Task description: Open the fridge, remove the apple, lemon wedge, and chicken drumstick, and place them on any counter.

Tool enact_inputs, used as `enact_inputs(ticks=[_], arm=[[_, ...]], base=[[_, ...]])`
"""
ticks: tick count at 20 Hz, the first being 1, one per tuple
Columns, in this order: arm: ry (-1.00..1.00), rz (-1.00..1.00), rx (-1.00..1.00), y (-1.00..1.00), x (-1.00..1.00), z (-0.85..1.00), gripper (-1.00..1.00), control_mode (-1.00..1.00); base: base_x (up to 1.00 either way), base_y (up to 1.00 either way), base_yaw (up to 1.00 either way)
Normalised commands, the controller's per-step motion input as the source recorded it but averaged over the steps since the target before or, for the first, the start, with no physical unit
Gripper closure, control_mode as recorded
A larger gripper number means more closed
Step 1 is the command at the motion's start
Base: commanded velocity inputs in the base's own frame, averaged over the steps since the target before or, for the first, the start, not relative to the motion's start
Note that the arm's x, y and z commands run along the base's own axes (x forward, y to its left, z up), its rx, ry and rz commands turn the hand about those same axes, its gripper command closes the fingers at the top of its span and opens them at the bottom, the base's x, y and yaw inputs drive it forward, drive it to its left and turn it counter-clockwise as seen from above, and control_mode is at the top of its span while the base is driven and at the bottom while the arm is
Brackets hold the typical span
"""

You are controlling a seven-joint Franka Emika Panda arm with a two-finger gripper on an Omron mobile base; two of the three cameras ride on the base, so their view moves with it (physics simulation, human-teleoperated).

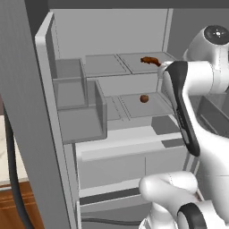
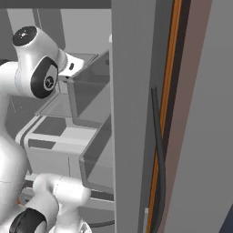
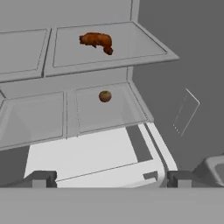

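Here, fridge (image 1: 112, 134) standing open, shelves exposed, claw (image 3: 109, 181) spread to full width and empty, hovering short of the shelves.
Largest first: fridge door (image 1: 27, 112) swung aside with its bins; chicken drumstick (image 3: 97, 41) lying on the upper right shelf; apple (image 3: 104, 96) resting alone on the shelf below, well apart from the drumstick; lemon wedge not made out. Drumstick judged light, somewhat soft and irregular, best pinched across the thick end; apple judged firm, smooth, prone to roll, best taken across the widest part. No brands, labels or legible writing.
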Motion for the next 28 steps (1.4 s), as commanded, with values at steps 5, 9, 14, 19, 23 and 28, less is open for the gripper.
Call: enact_inputs(ticks=[5,9,14,19,23,28], arm=[[-0.02,0.0,0.0,-0.18,0.54,0.0,-1.0,-1.0],[-0.02,0.0,0.0,-0.11,0.54,0.01,-1.0,-1.0],[0.0,0.0,0.0,-0.09,0.66,-0.01,-1.0,-1.0],[0.0,0.0,0.0,-0.16,0.58,-0.06,-1.0,-1.0],[0.0,0.0,0.0,-0.08,0.63,-0.1,-1.0,-1.0],[0.0,0.02,0.0,-0.03,0.55,-0.08,-1.0,-1.0]], base=[[0.0,0.0,0.0],[0.0,0.0,0.0],[0.0,0.0,0.0],[0.0,0.0,0.0],[0.0,0.0,0.0],[0.0,0.0,0.0]])
